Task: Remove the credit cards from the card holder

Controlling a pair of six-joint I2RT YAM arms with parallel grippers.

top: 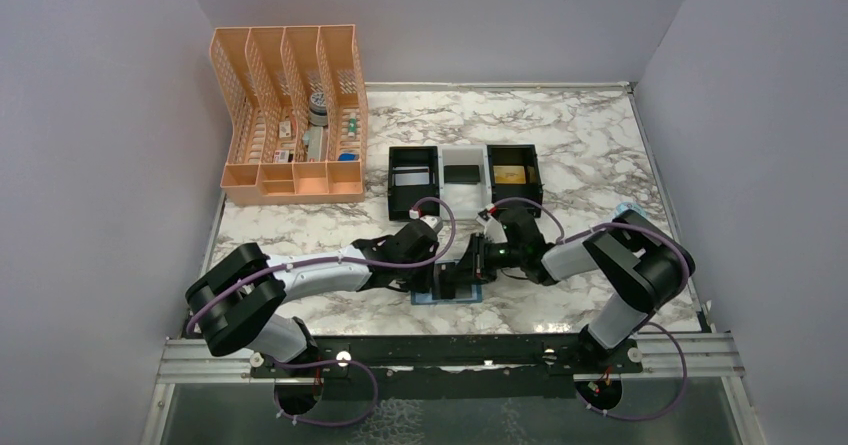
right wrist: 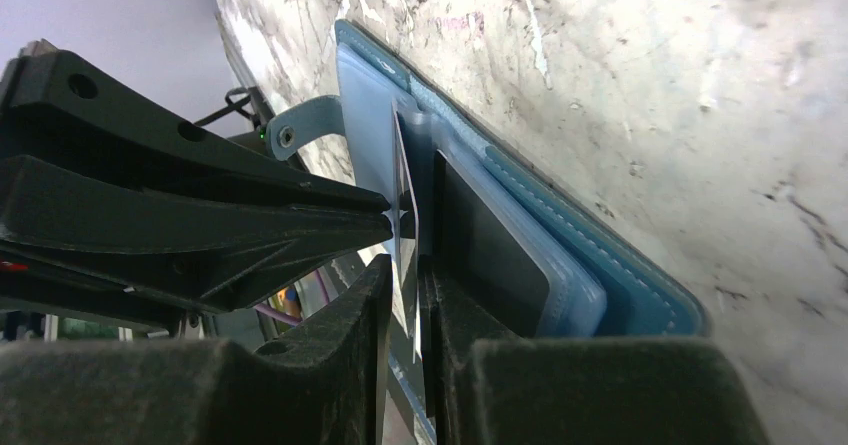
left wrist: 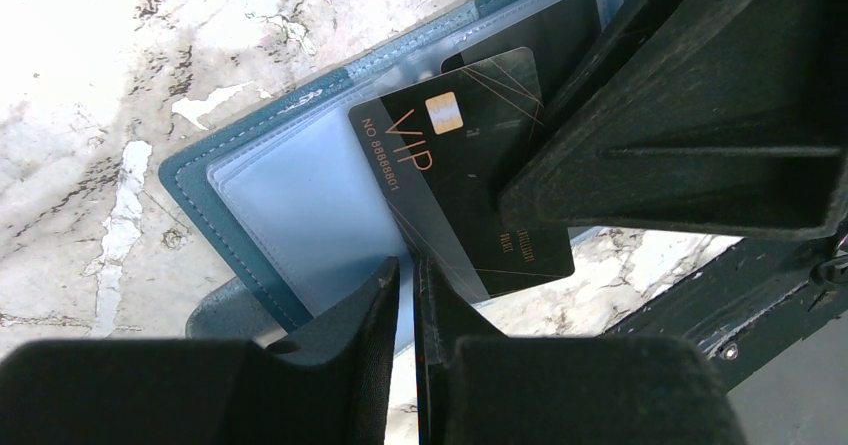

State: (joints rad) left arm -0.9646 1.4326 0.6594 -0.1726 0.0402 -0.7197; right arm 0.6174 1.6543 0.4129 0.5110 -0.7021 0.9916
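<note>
— While both arms meet low over the white-and-brown marbled counter (top: 600, 155), where is the flat teal-blue bifold card holder (left wrist: 185, 180)?
— Lying open on that counter near its front edge, with its clear inner pockets up. A thin black VIP credit card (left wrist: 470, 165) with gold lettering lies slanted across it, one corner past the holder's edge. A second dark card (left wrist: 560, 35) sits in a pocket behind.
— The left pincer (left wrist: 405, 275)?
— Nearly pressed together, pinching that slanted card's lower edge.
— The right pincer (right wrist: 405, 275)?
— Its jaws flank the same card with a slim gap. Whether they press it, I cannot tell.
— Beyond them?
— A black-and-white three-compartment tray (top: 441, 170) holds a silver-grey card (top: 414, 177), a black card (top: 462, 174) and a gold card (top: 510, 174), one per compartment.
</note>
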